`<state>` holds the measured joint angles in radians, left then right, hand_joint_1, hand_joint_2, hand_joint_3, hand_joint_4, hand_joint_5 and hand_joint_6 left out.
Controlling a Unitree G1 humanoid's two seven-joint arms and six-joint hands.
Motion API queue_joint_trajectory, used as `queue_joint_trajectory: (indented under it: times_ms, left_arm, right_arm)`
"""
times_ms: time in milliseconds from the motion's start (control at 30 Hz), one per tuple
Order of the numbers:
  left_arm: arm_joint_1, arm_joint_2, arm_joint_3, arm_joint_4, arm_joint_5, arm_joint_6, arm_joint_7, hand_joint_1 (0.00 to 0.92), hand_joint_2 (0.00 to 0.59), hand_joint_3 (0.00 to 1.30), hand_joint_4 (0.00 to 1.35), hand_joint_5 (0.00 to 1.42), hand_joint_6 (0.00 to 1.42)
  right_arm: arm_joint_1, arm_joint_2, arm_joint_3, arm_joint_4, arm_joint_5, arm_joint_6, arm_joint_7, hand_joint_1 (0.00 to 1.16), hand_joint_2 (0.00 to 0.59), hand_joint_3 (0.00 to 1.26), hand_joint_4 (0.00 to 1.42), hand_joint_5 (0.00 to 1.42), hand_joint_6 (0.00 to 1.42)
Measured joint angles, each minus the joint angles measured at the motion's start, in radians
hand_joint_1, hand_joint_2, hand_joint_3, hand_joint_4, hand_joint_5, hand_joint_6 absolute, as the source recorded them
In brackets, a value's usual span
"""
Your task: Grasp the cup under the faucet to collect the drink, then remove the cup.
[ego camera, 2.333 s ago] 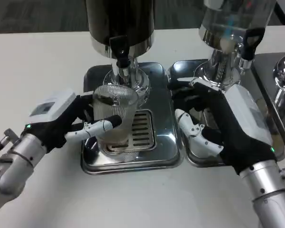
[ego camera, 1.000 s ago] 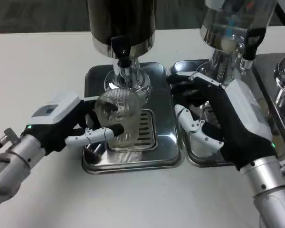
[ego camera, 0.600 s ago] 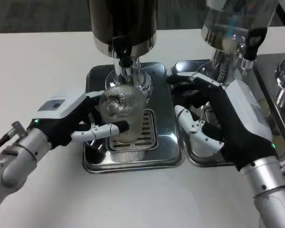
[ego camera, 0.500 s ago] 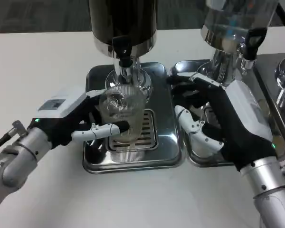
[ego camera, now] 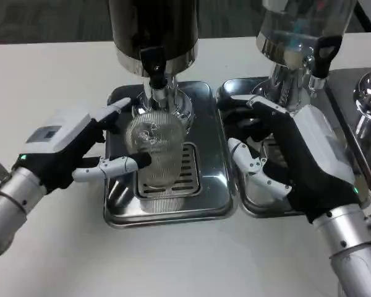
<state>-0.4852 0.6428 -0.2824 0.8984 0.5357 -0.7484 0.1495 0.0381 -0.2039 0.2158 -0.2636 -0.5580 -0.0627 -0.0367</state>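
Ribbed clear glass cup [ego camera: 158,154] stood tilted under the black faucet [ego camera: 154,69], mouth leaning back; left hand [ego camera: 71,151] fingers [ego camera: 114,167] clasped it, right hand [ego camera: 297,162] fingers partly spread.

Bright, even light from overhead washes the white table [ego camera: 62,68] pale, with only soft shadows. Glare streaks the steel drip trays [ego camera: 210,154] and dispenser bases. The ribbed cup [ego camera: 157,151] looks slightly smeared by motion blur.

At frame centre the cup [ego camera: 157,150] stands on the drip tray [ego camera: 213,192], below the faucet [ego camera: 155,74]. My left hand [ego camera: 71,150] lies left of it; my right hand [ego camera: 294,161] lies over the neighbouring tray [ego camera: 250,207], right of centre.
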Motion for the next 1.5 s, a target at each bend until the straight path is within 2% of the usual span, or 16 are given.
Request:
queue_joint_trajectory:
  times_ms: [233, 467, 633, 733, 833, 933, 1033, 1167, 1500]
  left_arm:
    - [0.079, 0.033, 0.070, -0.108, -0.069, 0.001, -0.039, 0.000, 0.065, 0.15, 0.15, 0.33, 0.46]
    - [0.186, 0.066, 0.190, -0.216, -0.244, -0.045, -0.139, 0.000, 0.090, 0.22, 0.19, 0.33, 0.47]
    - [0.217, 0.066, 0.273, -0.252, -0.494, -0.097, -0.311, 0.000, 0.091, 0.27, 0.22, 0.33, 0.47]
    - [0.215, 0.061, 0.329, -0.262, -0.711, -0.092, -0.507, 0.000, 0.090, 0.30, 0.26, 0.33, 0.46]
    - [0.206, 0.049, 0.354, -0.263, -0.828, -0.044, -0.648, 0.000, 0.090, 0.33, 0.28, 0.34, 0.43]
    - [0.156, 0.033, 0.396, -0.263, -0.966, 0.068, -0.828, 0.000, 0.084, 0.34, 0.29, 0.34, 0.43]
    - [0.103, 0.024, 0.432, -0.263, -1.027, 0.151, -0.930, 0.000, 0.079, 0.36, 0.30, 0.34, 0.41]
    - [0.032, 0.007, 0.461, -0.258, -1.063, 0.255, -1.045, 0.000, 0.068, 0.38, 0.30, 0.35, 0.41]
    - [-0.101, -0.048, 0.477, -0.171, -1.072, 0.440, -1.199, 0.000, 0.062, 0.38, 0.30, 0.35, 0.39]
  right_arm:
    - [-0.009, 0.000, 0.001, 0.020, 0.009, -0.001, 0.000, 0.42, 0.461, 0.37, 0.43, 0.55, 0.55]
    - [-0.014, -0.001, -0.001, 0.021, 0.014, -0.004, 0.001, 0.42, 0.461, 0.37, 0.43, 0.55, 0.55]
    - [-0.014, -0.001, -0.001, 0.021, 0.016, -0.007, 0.000, 0.42, 0.461, 0.37, 0.43, 0.55, 0.54]
    - [-0.014, 0.000, -0.001, 0.022, 0.017, -0.008, 0.000, 0.42, 0.461, 0.38, 0.44, 0.55, 0.54]
    - [-0.015, 0.002, -0.001, 0.025, 0.018, -0.009, 0.000, 0.42, 0.461, 0.38, 0.44, 0.55, 0.54]
    - [-0.020, 0.005, 0.000, 0.032, 0.019, -0.013, 0.000, 0.42, 0.461, 0.39, 0.44, 0.55, 0.53]
    - [-0.023, 0.007, 0.000, 0.041, 0.023, -0.017, -0.001, 0.42, 0.461, 0.39, 0.44, 0.55, 0.52]
    - [-0.026, 0.012, 0.000, 0.061, 0.029, -0.023, -0.004, 0.42, 0.461, 0.40, 0.44, 0.55, 0.52]
    - [-0.026, 0.022, 0.000, 0.067, 0.033, -0.031, -0.023, 0.42, 0.461, 0.40, 0.45, 0.55, 0.52]
